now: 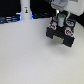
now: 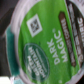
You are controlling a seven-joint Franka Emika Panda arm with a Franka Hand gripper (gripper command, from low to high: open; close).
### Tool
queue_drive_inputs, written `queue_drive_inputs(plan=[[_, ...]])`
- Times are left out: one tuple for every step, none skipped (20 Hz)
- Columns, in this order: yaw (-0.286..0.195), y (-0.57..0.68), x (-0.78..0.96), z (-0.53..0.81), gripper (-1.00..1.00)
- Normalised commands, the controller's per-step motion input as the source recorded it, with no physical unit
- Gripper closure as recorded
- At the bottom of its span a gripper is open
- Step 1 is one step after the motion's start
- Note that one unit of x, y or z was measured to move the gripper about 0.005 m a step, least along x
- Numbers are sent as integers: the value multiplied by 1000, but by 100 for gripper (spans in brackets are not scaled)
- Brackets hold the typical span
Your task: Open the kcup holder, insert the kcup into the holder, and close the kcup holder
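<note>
The kcup (image 1: 60,21), a small white pod with a green top, hangs just above the kcup holder (image 1: 60,34), a black boxy unit at the exterior view's right. My gripper (image 1: 59,15) comes down from above and is shut on the kcup. In the wrist view the pod's green "Dark Magic" lid (image 2: 42,47) fills nearly the whole picture, tilted, with a dark finger (image 2: 74,30) at its edge. I cannot tell whether the holder's drawer is open.
A white upright post (image 1: 25,10) stands at the back, toward the exterior view's left. Dark clutter (image 1: 10,19) lines the back edge. The white tabletop (image 1: 30,55) stretches in front of the holder.
</note>
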Motion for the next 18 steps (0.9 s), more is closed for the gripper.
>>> queue_drive_inputs(plan=[[15,53,31,-195,100],[0,34,0,37,100],[0,140,14,203,100],[0,209,109,311,100],[0,229,143,417,100],[0,203,169,511,100],[0,200,211,540,100],[0,209,240,534,100],[-3,197,263,500,100],[-9,177,251,423,100],[0,163,131,183,100],[-6,49,420,245,100],[-21,59,456,204,100],[-1,41,136,27,100],[-19,102,443,117,100],[4,49,68,-23,100],[7,45,-13,-42,100],[7,45,-3,-80,100]])
